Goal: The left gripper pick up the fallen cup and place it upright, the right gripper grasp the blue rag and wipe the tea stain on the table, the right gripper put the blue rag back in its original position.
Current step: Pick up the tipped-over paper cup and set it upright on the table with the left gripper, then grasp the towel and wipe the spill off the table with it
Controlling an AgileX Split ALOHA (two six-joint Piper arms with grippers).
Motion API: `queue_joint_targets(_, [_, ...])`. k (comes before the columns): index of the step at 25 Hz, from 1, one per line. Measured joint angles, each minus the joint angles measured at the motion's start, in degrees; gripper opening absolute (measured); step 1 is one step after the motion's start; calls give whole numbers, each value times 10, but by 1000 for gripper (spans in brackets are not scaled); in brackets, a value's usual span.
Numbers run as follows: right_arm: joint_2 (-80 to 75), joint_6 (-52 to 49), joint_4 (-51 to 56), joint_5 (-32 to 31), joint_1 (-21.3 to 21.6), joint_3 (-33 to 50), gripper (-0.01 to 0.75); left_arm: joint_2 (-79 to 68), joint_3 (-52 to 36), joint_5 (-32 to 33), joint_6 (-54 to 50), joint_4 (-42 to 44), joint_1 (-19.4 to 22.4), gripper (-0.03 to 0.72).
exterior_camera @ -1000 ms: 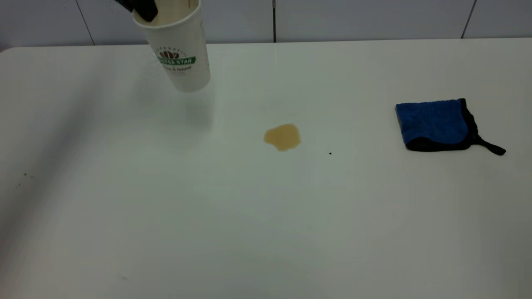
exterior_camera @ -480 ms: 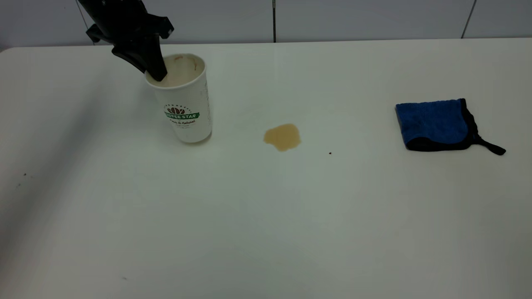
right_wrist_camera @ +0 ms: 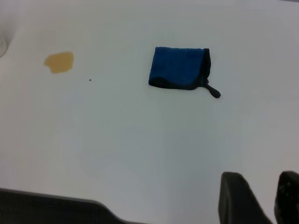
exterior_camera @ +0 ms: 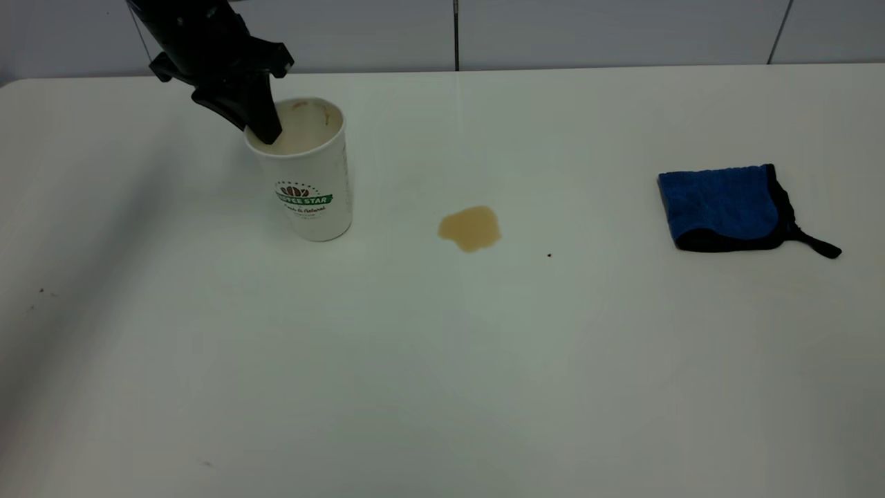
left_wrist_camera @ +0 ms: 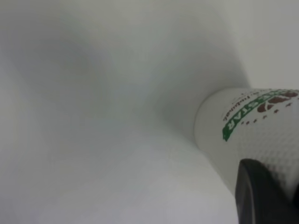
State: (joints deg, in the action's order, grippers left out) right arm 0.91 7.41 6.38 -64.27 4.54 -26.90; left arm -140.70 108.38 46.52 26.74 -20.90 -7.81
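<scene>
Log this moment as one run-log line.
left gripper: shut on cup rim, cup upright on table | right gripper: open, off rag | stain: unwiped

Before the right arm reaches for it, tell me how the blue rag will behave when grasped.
The blue rag looks like soft folded terry, so it will probably sag and unfold when lifted. Lying flat on the table, it likely needs a pinch at an edge. Its loop tail would dangle.
</scene>
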Motion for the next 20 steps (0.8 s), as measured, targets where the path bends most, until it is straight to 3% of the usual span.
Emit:
queue_joint_targets(3, [0,0,0,0,0,0,238,0,0,-3,0,0,0,80])
queue_joint_targets(6, [0,0,0,0,0,0,238,0,0,-4,0,0,0,170])
queue_joint_targets(11, [0,0,0,0,0,0,238,8,0,-1,0,-2,0,395])
queue_joint_targets(15, [0,0,0,0,0,0,238,49,0,13,-9,1,0,529])
queue_joint_targets(20, [0,0,0,0,0,0,238,154,0,47,-52,11,6,582])
